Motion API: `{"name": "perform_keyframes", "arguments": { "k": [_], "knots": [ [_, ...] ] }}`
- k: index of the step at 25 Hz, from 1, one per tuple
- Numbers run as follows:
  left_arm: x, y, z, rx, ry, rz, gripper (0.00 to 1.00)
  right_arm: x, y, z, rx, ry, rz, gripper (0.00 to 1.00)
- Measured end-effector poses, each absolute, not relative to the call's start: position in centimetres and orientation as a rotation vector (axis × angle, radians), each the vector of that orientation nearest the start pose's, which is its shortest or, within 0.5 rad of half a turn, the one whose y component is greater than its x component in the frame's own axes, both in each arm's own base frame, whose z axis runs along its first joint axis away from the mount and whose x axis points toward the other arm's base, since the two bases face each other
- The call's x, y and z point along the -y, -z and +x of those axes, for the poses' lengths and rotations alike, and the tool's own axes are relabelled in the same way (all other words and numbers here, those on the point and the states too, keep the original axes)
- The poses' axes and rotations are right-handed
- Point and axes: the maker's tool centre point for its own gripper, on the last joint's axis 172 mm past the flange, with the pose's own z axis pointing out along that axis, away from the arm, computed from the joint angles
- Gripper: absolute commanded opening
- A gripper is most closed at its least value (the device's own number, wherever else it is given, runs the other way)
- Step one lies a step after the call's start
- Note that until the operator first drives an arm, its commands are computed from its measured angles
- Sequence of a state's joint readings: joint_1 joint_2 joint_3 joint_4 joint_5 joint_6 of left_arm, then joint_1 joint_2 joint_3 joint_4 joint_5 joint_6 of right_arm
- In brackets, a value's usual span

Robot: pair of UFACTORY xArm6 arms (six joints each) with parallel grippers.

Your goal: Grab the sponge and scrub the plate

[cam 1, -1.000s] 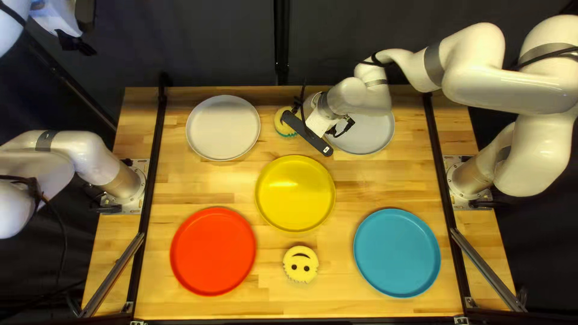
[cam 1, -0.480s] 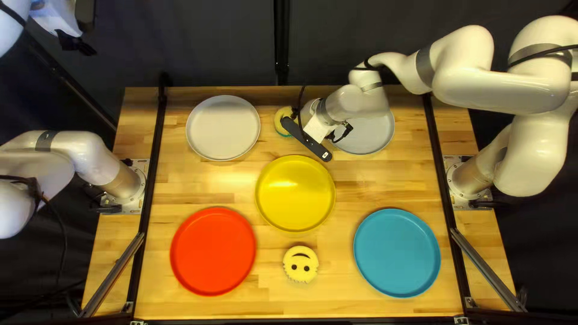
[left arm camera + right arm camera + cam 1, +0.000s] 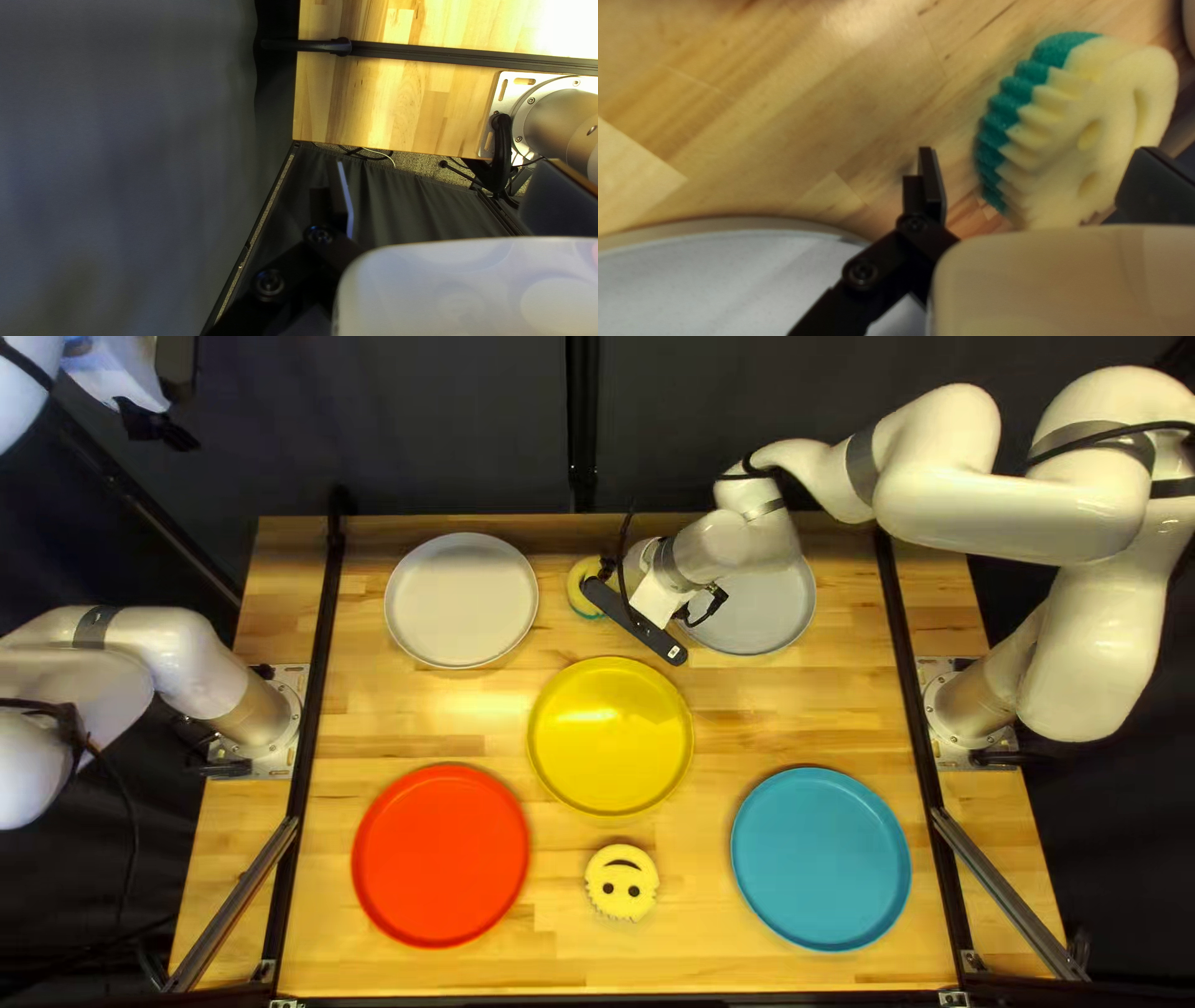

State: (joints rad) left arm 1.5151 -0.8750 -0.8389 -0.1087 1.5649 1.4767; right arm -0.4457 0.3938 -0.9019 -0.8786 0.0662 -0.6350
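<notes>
Yellow-and-green scalloped foam sponge (image 3: 581,591): beyond round yellow plate (image 3: 610,734), wooden tabletop (image 3: 575,644) between. Right gripper (image 3: 608,569): jaws open, beyond plate, near sponge. Left gripper (image 3: 156,426): jaws open, well apart from plate.

Across the counter (image 3: 728,722), along its far side: at left, the far-left plate (image 3: 462,600); just right of it, the far sponge (image 3: 580,589); then the far-right plate (image 3: 769,612), partly under the right arm (image 3: 1008,510). Before these, at centre, the middle plate (image 3: 610,737). Nearest, from left to right: the near-left plate (image 3: 440,855), the near sponge (image 3: 621,882), the near-right plate (image 3: 820,859). Behind the counter, the curtain (image 3: 423,436).
</notes>
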Motion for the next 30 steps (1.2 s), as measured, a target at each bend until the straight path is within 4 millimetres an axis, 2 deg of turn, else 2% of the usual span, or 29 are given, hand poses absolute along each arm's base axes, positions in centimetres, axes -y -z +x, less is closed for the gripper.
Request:
{"name": "perform_keyframes", "arguments": {
  "k": [1,2,21,30],
  "knots": [
    [-25.7,-36.3,4.3,0.046,0.179,-2.996,1.0,20.1,-2.6,52.3,1.777,0.396,-3.052,0.85],
    [-25.7,-36.3,4.3,0.046,0.179,-2.996,1.0,20.1,-2.6,52.3,1.777,0.398,-3.052,0.0],
    [-25.7,-36.3,4.3,0.046,0.179,-2.996,1.0,20.0,-2.9,52.5,1.759,0.385,-3.064,0.0],
    [-25.7,-36.3,4.3,0.046,0.179,-2.996,1.0,19.7,-6.1,52.1,1.732,0.349,-3.071,0.0]
  ]
}}
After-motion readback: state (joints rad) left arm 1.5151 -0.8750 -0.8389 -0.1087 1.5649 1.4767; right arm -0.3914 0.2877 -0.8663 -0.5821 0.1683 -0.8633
